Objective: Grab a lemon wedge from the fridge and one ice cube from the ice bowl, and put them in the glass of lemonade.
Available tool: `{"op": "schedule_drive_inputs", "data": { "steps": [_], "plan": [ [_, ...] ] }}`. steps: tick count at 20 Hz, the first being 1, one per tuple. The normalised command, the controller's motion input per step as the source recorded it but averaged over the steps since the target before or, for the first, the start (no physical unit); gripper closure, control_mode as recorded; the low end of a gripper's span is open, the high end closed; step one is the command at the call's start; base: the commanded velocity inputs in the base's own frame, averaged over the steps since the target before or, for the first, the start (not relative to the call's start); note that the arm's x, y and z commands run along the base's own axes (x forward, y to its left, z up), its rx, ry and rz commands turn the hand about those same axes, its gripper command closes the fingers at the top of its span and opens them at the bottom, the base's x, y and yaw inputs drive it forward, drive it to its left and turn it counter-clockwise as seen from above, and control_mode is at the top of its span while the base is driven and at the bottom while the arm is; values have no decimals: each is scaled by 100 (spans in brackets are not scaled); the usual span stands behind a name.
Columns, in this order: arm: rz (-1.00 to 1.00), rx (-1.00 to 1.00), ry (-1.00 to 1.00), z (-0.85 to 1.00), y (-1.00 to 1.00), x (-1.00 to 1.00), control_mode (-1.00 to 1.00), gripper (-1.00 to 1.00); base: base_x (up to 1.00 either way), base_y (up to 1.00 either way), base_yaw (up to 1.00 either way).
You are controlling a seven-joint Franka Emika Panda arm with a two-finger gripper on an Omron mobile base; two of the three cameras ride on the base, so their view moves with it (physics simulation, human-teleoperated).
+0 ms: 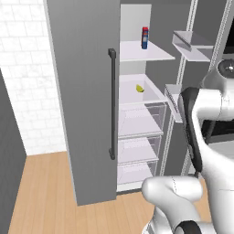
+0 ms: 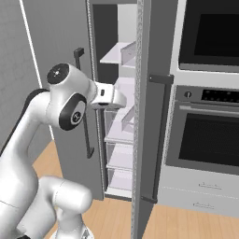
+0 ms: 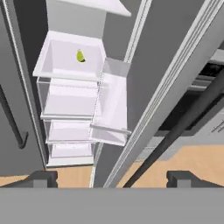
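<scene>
The robot's white arm (image 1: 201, 137) rose from the lower right of the left base view, bent at the elbow, its forearm cut off by the right edge so the hand could not be made out there. In the right base view the arm climbed from the lower left, and its wrist reached toward the gap between the fridge doors at centre frame, the hand just left of the open door's edge. In the hand view the fingers (image 3: 111, 179) stood spread wide at the bottom corners, holding nothing, only the tips visible. Beyond them, the fridge (image 1: 87, 100) stood with one door open (image 2: 142, 116), white shelves and clear drawers stacked inside. The lemon wedge (image 1: 140, 88) lay small and yellow-green on a middle shelf, at upper centre of the left base view, and at upper left of the hand view (image 3: 80, 56); its shape was hard to make out. Farther up, a blue-and-red can (image 1: 145, 37) stood upright on the shelf above. A black wall oven (image 2: 210, 126) filled the right side of the right base view.
</scene>
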Motion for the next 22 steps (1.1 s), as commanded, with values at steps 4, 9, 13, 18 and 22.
{"op": "schedule_drive_inputs", "data": {
  "steps": [4,9,13,18,22],
  "plan": [
    [-22,-31,5,-37,2,100,-100,-100,0,0,0],
    [-28,-30,8,-10,0,100,-100,-100,0,0,0],
    [-25,-11,34,1,-18,68,-100,-100,0,0,0],
    [-10,-2,23,1,-42,33,-100,-100,0,0,0],
    [-2,0,3,-20,-26,51,-100,-100,0,0,0]
  ]
}}
